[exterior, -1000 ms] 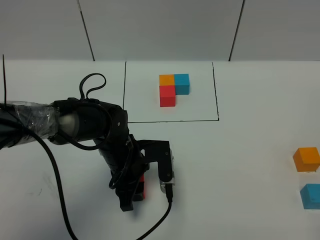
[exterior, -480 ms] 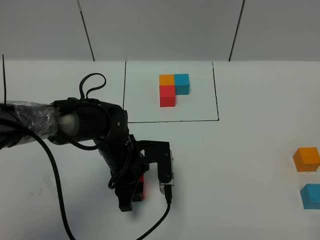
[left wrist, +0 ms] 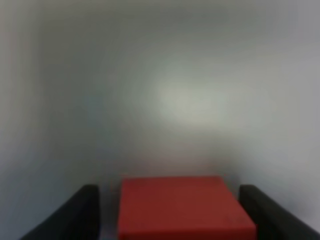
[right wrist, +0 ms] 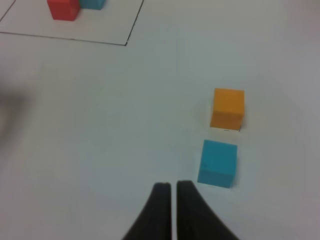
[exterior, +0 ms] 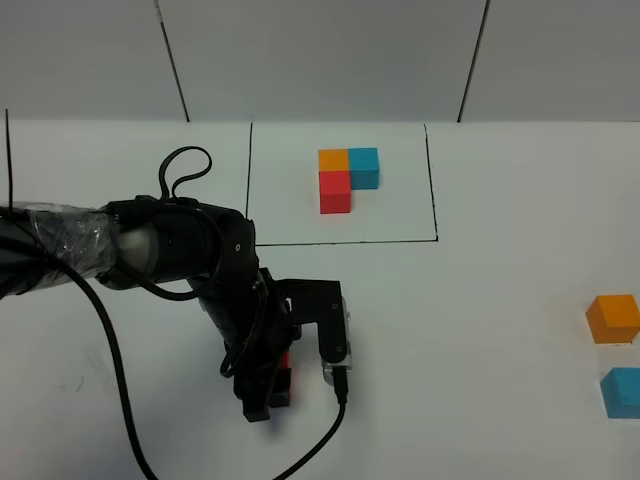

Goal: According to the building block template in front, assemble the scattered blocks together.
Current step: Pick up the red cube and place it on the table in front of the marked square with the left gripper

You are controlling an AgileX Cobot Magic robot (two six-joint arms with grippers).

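Note:
The template (exterior: 345, 175) is an orange, cyan and red trio inside a black-line rectangle at the table's back; part of it also shows in the right wrist view (right wrist: 63, 8). The loose red cube (exterior: 285, 375) lies front left, between the fingers of my left gripper (exterior: 288, 378). In the left wrist view the red cube (left wrist: 182, 207) sits between the dark fingers (left wrist: 75, 215) with a gap showing, so the jaws stand open around it. The loose orange cube (exterior: 612, 318) (right wrist: 228, 107) and the loose cyan cube (exterior: 622, 391) (right wrist: 217, 163) lie at the far right. My right gripper (right wrist: 172, 192) is shut and empty, near the cyan cube.
The left arm (exterior: 170, 250) and its black cable (exterior: 110, 370) cover the table's left front. The black frame line (exterior: 340, 242) runs behind the left gripper. Grey wall panels (exterior: 320, 60) stand behind the table.
My left gripper has opened slightly around the red cube. The orange and cyan cubes have not moved.

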